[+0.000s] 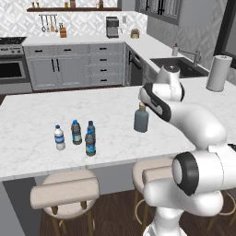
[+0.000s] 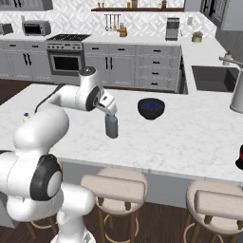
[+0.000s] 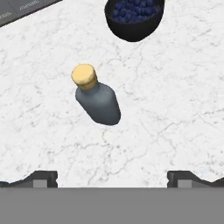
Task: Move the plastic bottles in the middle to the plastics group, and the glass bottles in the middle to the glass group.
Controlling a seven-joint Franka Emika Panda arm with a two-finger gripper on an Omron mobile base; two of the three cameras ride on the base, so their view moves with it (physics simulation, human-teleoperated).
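With fingers (image 3: 112, 178) spread wide above the glass bottle (image 3: 99, 102), centre over its stopper (image 3: 84, 75), then descend straight.

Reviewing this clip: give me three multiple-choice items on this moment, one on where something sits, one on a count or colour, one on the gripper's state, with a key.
1. Where is the gripper?
A. above the grey-blue glass bottle, not touching it
B. clamped on the bottle's neck
C. down among the small bottles

2. How many small bottles stand together on the counter in the left base view?
A. two
B. four
C. six

3. What state are the gripper's fingers in?
A. shut on the stopper
B. shut on nothing
C. open, with nothing between them

Key: 1 A, the hand view looks down on the bottle with its tan stopper free and marble all around it. 2 B, four small bottles cluster left of the glass bottle. 3 C, the two tips sit far apart at the bottom of the hand view with bare counter between.
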